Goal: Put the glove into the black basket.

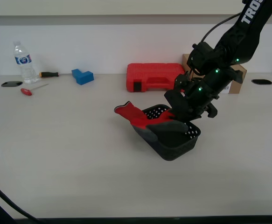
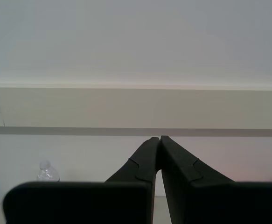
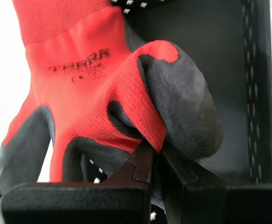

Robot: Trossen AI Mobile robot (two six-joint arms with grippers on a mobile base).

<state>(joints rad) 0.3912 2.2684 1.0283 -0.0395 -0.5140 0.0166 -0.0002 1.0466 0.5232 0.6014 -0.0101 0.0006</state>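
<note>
The red knit glove [image 1: 136, 115] with dark grey coated fingers lies across the black basket [image 1: 177, 145], its cuff hanging over the rim toward the exterior view's left. My first gripper [image 1: 180, 117] is shut on a fold of the glove [image 3: 89, 84] near the fingers, over the basket's inside; its tips [image 3: 156, 150] pinch the fabric beside the perforated wall [image 3: 257, 93]. My second gripper [image 2: 160, 140] is shut and empty, raised and facing the wall. It does not show in the exterior view.
A red hard case [image 1: 154, 77] and a cardboard box [image 1: 237, 77] stand behind the basket. A blue block [image 1: 82, 76], a water bottle [image 1: 24, 63], a red-handled screwdriver [image 1: 31, 90] and a black-handled tool [image 1: 48, 74] lie at the far left.
</note>
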